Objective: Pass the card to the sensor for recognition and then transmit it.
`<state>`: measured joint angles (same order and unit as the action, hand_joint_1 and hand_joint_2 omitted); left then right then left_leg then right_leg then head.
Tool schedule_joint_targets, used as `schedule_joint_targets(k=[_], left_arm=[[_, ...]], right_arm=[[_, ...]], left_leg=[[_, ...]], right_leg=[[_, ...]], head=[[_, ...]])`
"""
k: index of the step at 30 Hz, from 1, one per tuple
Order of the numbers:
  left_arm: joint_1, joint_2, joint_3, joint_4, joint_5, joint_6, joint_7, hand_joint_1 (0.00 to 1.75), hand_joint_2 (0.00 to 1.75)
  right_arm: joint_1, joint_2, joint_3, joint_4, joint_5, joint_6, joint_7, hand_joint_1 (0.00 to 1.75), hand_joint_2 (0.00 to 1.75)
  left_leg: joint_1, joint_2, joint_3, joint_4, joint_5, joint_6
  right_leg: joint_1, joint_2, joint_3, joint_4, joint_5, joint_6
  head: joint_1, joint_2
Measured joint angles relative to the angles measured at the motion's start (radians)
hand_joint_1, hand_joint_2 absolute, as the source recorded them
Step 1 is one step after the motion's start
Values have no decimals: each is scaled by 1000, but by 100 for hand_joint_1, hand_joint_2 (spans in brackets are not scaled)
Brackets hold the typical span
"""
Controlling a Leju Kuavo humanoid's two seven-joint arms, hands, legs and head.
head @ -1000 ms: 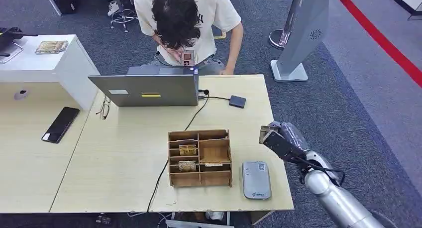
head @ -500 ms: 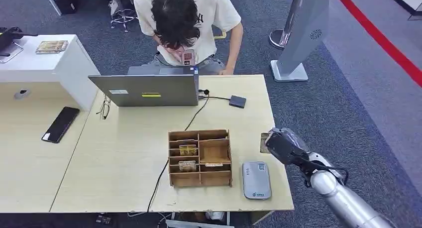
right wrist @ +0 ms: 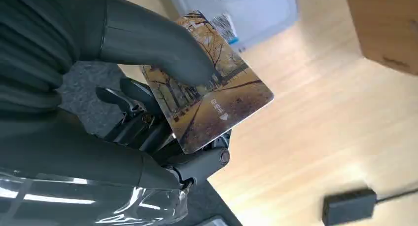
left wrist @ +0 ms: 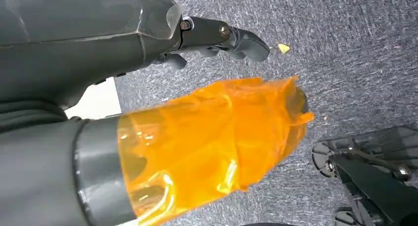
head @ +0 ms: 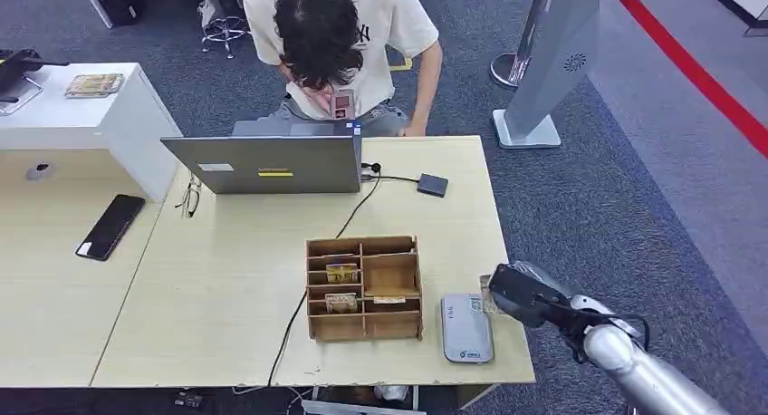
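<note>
My right hand (head: 516,295) holds a card (right wrist: 212,102) printed with an autumn tree scene, pinched between thumb and fingers. In the head view the hand hovers at the table's right edge, just right of the grey card sensor (head: 466,327), with the card (head: 490,294) sticking out toward it. The sensor (right wrist: 236,9) lies flat on the table close beyond the card. My left hand (left wrist: 217,36) hangs over grey carpet, holding nothing, its thumb wrapped in orange tape.
A wooden compartment box (head: 364,287) with cards in its slots stands left of the sensor. A laptop (head: 267,164), a cable and a small dark box (head: 432,184) lie further back. A person (head: 335,43) leans over the table's far side. A phone (head: 110,226) lies at the left.
My right hand has moved down along the table's right edge with the card, from level with the wooden box to beside the sensor.
</note>
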<state>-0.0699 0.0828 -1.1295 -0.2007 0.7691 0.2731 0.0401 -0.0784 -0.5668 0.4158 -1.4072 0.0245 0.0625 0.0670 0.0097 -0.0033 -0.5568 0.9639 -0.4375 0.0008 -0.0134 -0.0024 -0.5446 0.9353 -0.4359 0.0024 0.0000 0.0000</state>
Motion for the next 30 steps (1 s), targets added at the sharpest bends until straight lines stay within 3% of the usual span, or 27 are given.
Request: schedule_joint_targets(k=[9,30], left_arm=[[5,0,0,0,0,3,-1,0,0],[2,-7,0,0,-1,-1,4,0,0]], right_arm=[[65,-31,15,-71,-42,11,39,175,175],[25,38,52,-45,-74,8,-4,175,175]], left_leg=[[0,0,0,0,0,-1],[0,0,0,0,0,-1]], right_leg=[[0,0,0,0,0,0],[0,0,0,0,0,0]], head=[[0,0],[0,0]])
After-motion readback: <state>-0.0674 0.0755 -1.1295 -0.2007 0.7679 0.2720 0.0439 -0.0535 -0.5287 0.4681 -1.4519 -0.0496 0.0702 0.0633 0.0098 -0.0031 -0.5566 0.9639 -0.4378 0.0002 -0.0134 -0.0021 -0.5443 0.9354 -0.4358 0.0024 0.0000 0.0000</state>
